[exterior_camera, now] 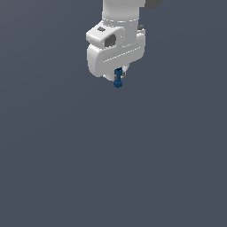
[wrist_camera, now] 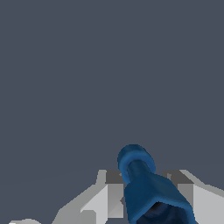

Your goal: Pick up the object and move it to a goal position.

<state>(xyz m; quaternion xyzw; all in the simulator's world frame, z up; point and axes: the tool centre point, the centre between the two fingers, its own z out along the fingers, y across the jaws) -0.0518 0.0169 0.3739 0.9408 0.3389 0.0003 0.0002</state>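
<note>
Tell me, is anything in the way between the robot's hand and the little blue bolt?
Nothing is. The white robot gripper already has the tiny dark-blue bolt-like cylinder between its jaws, seen close up in the wrist view. Only plain grey floor surrounds them; no goal marker shows.

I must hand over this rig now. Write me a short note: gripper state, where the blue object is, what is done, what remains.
Gripper: shut on the blue object, which sits between the fingers in the wrist view.
Object: upright, its lower end sticking out below the gripper, against the plain grey surface.
Done: the object is grasped.
Left: carry it to the goal position and release. No goal marker shows in either view.
</note>
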